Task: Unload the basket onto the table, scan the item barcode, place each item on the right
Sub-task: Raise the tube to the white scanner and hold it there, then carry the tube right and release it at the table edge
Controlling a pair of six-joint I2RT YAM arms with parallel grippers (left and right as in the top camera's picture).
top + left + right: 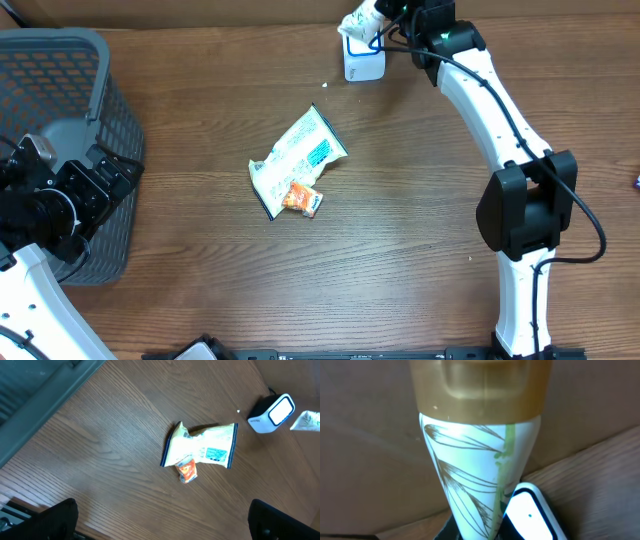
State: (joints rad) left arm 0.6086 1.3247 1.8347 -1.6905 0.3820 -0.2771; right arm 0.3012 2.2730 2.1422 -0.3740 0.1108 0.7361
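Observation:
The item is a white tube [357, 22] printed with brown leaf lines [475, 485] and topped by a gold cap [480, 385]. My right gripper [388, 14] is shut on its lower end [480, 532] at the back of the table. The tube hangs just above and beside the white barcode scanner [365, 66], whose lit window [532, 515] sits close to the tube's lower right. No barcode shows on the tube's visible side. My left gripper [112, 190] stands open with nothing in it [162, 520], over bare wood by the basket.
A grey mesh basket [60, 60] fills the left side. A white and blue snack packet [298, 155] lies mid-table with a small orange packet [300, 198] against it. The left wrist view also shows the scanner [272, 412] and the tube [306, 421].

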